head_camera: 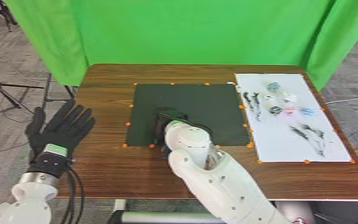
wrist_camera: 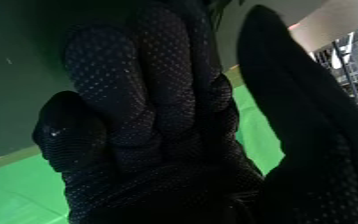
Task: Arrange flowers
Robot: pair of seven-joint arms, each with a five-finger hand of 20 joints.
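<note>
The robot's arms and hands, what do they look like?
The left arm and right arm are white and rounded. The right robot hand wears a dotted black glove; the left robot hand wears black with a green-and-white patch, near a silvery collar and black cables.

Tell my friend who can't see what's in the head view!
The robot's right hand is over a dark mat on a brown table. On a white sheet to the right lie small blue, pink and white flower heads and some stems. The left hand, fingers spread, is by the table's left edge.
</note>
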